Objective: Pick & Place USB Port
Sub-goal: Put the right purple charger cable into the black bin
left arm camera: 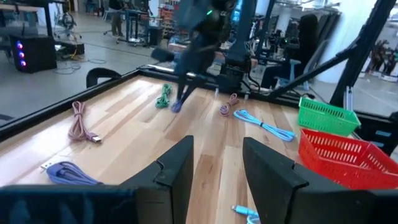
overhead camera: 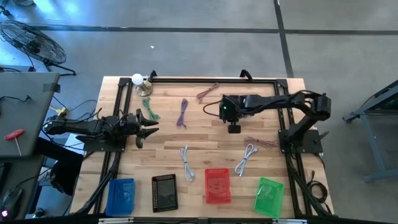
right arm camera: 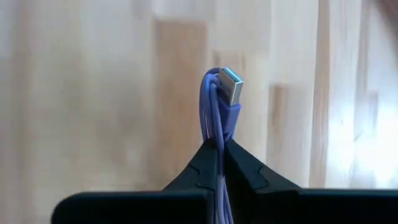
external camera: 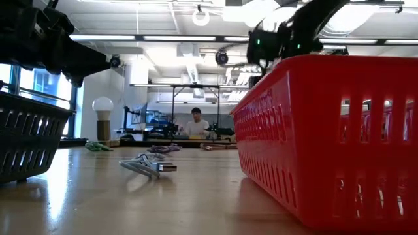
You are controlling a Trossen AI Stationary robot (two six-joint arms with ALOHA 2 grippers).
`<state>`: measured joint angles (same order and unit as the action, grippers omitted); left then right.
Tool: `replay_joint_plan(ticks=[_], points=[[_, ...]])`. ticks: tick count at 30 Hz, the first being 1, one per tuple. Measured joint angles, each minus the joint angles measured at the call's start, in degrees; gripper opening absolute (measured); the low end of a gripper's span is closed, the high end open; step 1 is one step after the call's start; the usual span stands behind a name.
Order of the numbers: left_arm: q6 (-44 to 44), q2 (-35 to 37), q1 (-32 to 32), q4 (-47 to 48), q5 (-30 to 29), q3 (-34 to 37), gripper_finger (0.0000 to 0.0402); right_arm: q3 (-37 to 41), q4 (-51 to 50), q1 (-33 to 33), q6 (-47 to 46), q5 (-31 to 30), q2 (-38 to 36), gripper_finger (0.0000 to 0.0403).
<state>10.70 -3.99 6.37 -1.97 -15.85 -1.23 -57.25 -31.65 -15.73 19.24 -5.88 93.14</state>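
Wooden tabletop (right arm camera: 93, 93) behind right end effector (right arm camera: 221, 146) pinching purple USB cable (right arm camera: 217, 118), plug pointing away from fingers.

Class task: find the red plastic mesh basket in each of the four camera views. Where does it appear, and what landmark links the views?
High view: red plastic mesh basket low in the picture, between the black basket and the green basket.
Low view: fills the right foreground.
Left wrist view: right edge.
Right wrist view: not in it.
Shared landmark: the light wooden tabletop.
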Motion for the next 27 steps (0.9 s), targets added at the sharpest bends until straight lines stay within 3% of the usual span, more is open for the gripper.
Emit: replay_joint_plan(ticks=[4,11,16,21,27], points=[[-0.27,-0.02,0.01,-3.49,0.96,0.0,0.0136,-1.27,3.67,4.46,-0.15,0.63,-4.41,0.0003],[-5.43,0.01,0.02,-15.32,5.09,0.0,0.0136,-1.33,16.1,10.07,0.16,10.49,-9.11,0.0003],[-6.21,-1.65,0.02,-17.66,10.43,0.0,0.0136,-1.33,21.93,12.36,1.26,13.59,-9.16,0.0006],[-5.96,-8.71,0.02,-20.75,10.35,0.0,0.0136,-1.33,24.91,14.09,2.79,13.72,-8.74,0.0003],[-7.95,-24.41,0.01,-40.16,10.83,-0.42,0.0136,-1.33,28.52,14.74,2.85,16.19,-8.74,0.0004]])
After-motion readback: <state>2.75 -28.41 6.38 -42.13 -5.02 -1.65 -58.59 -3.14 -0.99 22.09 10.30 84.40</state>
